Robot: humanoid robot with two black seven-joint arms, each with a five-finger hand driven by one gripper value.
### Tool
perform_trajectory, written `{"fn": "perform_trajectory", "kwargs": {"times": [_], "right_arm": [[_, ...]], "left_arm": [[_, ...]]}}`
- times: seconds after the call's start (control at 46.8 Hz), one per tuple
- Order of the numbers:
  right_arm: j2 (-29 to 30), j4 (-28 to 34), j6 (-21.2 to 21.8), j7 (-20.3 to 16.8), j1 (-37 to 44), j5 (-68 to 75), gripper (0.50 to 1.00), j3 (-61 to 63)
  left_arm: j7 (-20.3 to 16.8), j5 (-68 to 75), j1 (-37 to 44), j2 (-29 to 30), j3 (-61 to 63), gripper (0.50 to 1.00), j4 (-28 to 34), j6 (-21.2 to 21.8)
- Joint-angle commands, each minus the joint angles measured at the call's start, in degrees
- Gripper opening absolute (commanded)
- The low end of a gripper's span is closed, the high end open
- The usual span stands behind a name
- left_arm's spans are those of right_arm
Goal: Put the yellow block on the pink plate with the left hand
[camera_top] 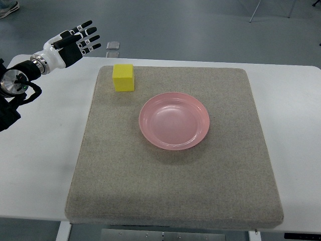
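Note:
A yellow block (pixel 123 77) sits on the grey mat (pixel 170 181) near its far left corner. A pink plate (pixel 174 120) lies on the mat to the right of the block and nearer to me, with nothing on it. My left hand (pixel 80 40) hangs in the air above the table's far left corner, up and left of the block, apart from it. Its fingers are spread and hold nothing.
The mat lies on a white table (pixel 35 165). A small clear item (pixel 113 45) lies on the floor just past the table's far edge, next to the hand's fingertips. A shoe (pixel 7 7) shows at the top left.

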Motion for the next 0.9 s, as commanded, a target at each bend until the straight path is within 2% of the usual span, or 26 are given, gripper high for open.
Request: {"fn": "perform_trajectory", "kwargs": {"times": [0.0, 0.877], "right_arm": [[0.0, 0.0, 0.0, 0.0, 0.0, 0.0, 0.924, 0.0], [0.0, 0.0, 0.0, 0.0, 0.0, 0.0, 0.924, 0.0]], "left_arm": [[0.0, 0.1, 0.0, 0.0, 0.1, 0.996, 0.0, 0.0], [-0.1, 0.2, -2.7, -0.1, 0.2, 0.996, 1.0, -0.1]]}}
